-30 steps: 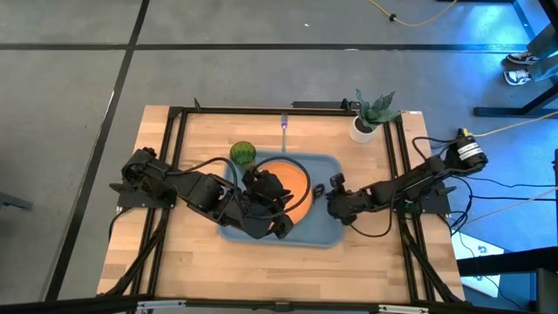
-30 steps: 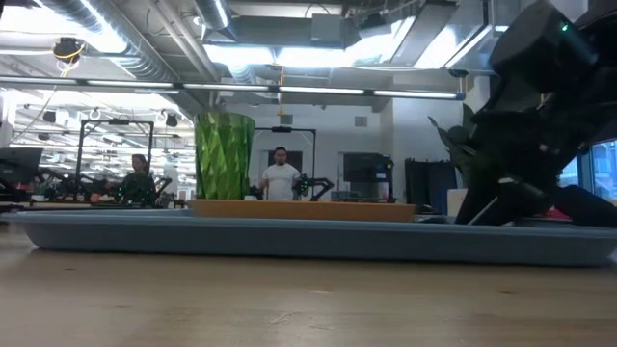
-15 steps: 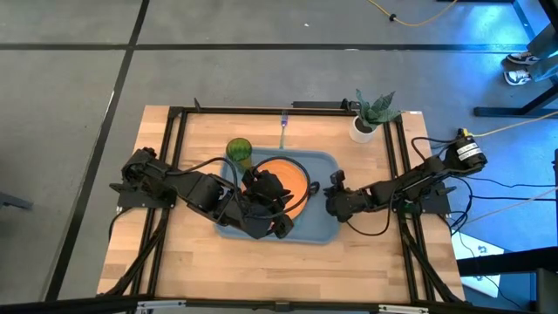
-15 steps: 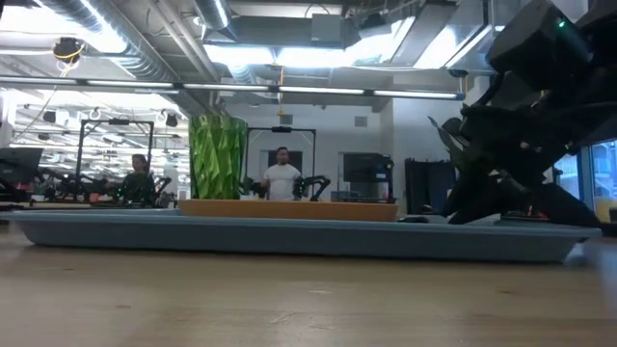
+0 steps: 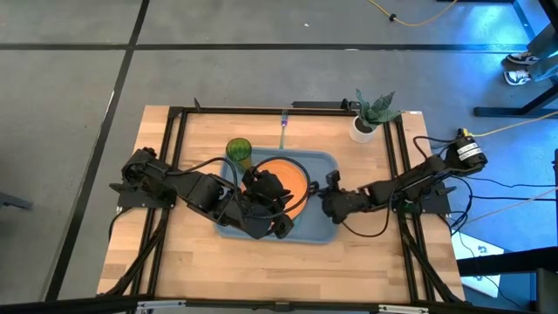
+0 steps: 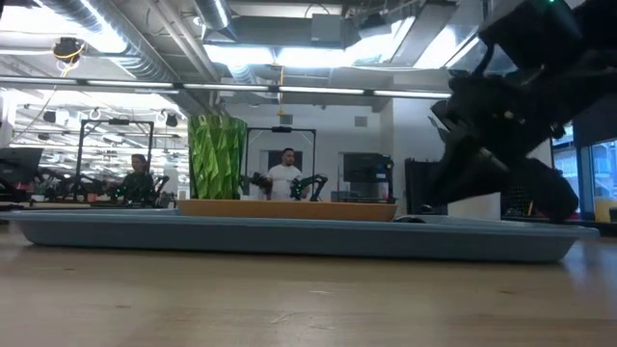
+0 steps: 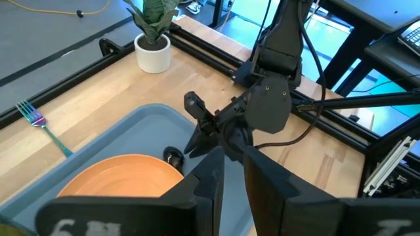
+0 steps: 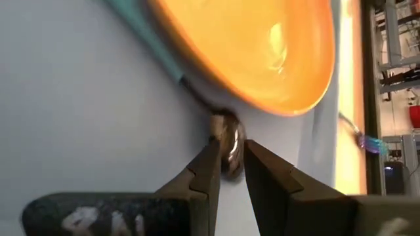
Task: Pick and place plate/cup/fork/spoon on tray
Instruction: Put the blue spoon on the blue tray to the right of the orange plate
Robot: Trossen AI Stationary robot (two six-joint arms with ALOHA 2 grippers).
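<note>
The blue-grey tray (image 5: 314, 228) lies mid-table with the orange plate (image 5: 292, 174) flat on its floor. The green cup (image 5: 239, 151) stands upright at the tray's far-left corner; inside or outside the rim, I cannot tell. The fork (image 5: 283, 126) lies on the wood beyond the tray's far rim. The spoon (image 8: 230, 141) lies on the tray floor beside the plate's right rim. My right gripper (image 5: 321, 199) is part open near the spoon. My left gripper (image 7: 234, 157) hovers over the tray near the plate, with a narrow gap between its fingers and nothing in it. My right gripper has the spoon's dark shiny bowl (image 8: 231, 152) just beyond its two fingertips. The fingers slant down from the table's right side and hover by the spoon. The spoon lies on the tray floor, its teal handle (image 8: 154, 49) running away from the fingers along the plate's rim.
A white pot with a green plant (image 5: 362, 129) stands at the table's far right. Black frame rails run along the left, right and far edges. Bare wood lies in front of the tray. People stand in the room behind, in the low view.
My right gripper has gone a little toward the table's left, over the tray's right part. The tray with the plate, and the cup beside it, have slid slightly toward the far left. My left arm has kept still.
</note>
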